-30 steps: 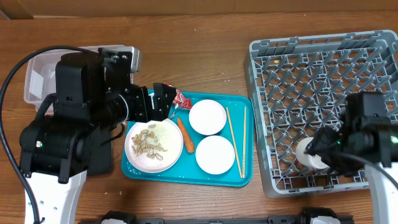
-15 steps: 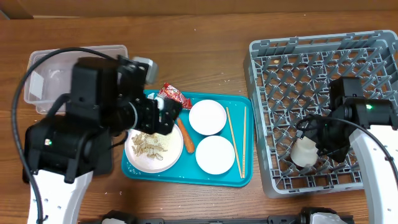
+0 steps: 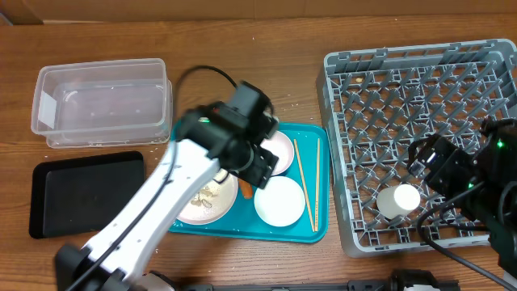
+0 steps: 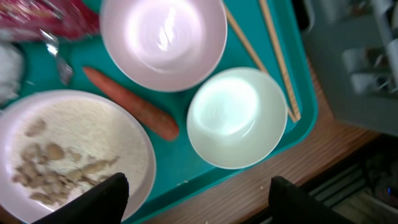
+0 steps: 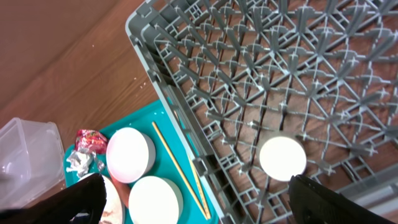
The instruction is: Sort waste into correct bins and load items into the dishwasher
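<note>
Claws, 2. Left claw (image 4: 199,194): fingers spread wide, nothing between them, hanging over the near bowl (image 4: 236,118) on the teal tray (image 4: 174,163). Right claw (image 5: 205,200): likewise wide and bare, over the dish rack (image 5: 261,68), where 1 round white piece (image 5: 283,155) stands among the pegs.

Step judged in hand: lifting the near bowl for the rack.

Handling: set 1 finger inside the rim and 1 outside, on the side away from the chopsticks (image 4: 273,59), which lie just beside it. Close gently (smooth rims may slip), and rise straight before crossing the tray's lip.

Neighbours: far bowl (image 4: 163,40) just beside. Carrot piece (image 4: 130,102) lies between the bowls and the plate (image 4: 68,124), which carries the food scraps (image 4: 50,168). Red wrapper (image 4: 43,12) sits at the tray's far corner.

Bins: clear tub (image 3: 101,101) and black tray (image 3: 85,190), on the counter (image 3: 242,48), well apart from the left claw.
</note>
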You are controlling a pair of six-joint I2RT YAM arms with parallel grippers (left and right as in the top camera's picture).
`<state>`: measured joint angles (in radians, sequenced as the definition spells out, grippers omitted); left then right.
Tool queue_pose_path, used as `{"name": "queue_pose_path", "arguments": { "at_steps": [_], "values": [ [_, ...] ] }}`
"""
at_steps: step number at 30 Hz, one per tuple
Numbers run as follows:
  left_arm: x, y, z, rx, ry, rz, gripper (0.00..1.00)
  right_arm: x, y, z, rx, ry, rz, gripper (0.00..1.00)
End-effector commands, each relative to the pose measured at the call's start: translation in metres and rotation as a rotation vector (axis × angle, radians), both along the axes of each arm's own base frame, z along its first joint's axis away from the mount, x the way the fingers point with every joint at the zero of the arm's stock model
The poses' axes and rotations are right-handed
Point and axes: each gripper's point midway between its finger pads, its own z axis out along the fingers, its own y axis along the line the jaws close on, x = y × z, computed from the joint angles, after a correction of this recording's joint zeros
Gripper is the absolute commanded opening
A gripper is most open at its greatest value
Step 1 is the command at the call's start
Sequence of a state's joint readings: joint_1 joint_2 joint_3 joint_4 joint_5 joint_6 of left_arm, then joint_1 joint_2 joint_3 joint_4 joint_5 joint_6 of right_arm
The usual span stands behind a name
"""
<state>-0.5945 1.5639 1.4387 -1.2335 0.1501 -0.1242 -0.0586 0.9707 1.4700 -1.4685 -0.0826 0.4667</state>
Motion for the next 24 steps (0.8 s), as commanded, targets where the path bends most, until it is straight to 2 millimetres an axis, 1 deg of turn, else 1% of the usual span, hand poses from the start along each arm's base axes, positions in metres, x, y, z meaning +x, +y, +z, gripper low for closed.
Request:
{"name": "queue_pose_path", "arguments": {
  "at_steps": [1, 3, 6, 10, 13, 17, 20, 22, 24],
  "values": [
    [-0.017, -0.003, -0.045, 0.098, 0.091, 0.001, 0.65, -0.003, 0.001, -0.001, 0.008, 0.015, 0.0, 0.97],
    [-0.023, -0.005, -0.065, 0.123, 0.122, -0.013, 0.63, -0.006, 0.001, -0.003, 0.01, 0.035, 0.0, 0.97],
    [-0.02, -0.009, -0.089, 0.128, 0.127, -0.017, 0.58, -0.006, 0.001, -0.005, 0.008, 0.046, 0.002, 0.98],
    [-0.02, -0.006, -0.105, 0.154, 0.141, 0.011, 0.5, -0.006, 0.001, -0.006, 0.008, 0.05, 0.002, 0.98],
    [-0.023, 0.001, -0.117, 0.195, 0.156, 0.012, 0.49, -0.006, 0.001, -0.007, 0.009, 0.053, 0.002, 0.98],
    [-0.02, -0.002, -0.127, 0.195, 0.156, 0.011, 0.43, -0.006, 0.001, -0.006, 0.009, 0.052, 0.002, 0.98],
    [-0.02, -0.001, -0.133, 0.202, 0.165, 0.011, 0.36, -0.006, 0.001, -0.007, 0.006, 0.054, 0.01, 0.98],
    [-0.021, 0.001, -0.13, 0.209, 0.172, 0.022, 0.33, -0.007, 0.01, -0.007, 0.004, 0.051, 0.101, 0.97],
    [-0.019, 0.003, -0.12, 0.211, 0.161, 0.04, 0.34, -0.009, 0.023, -0.009, 0.025, 0.061, 0.2, 0.96]
  ]
}}
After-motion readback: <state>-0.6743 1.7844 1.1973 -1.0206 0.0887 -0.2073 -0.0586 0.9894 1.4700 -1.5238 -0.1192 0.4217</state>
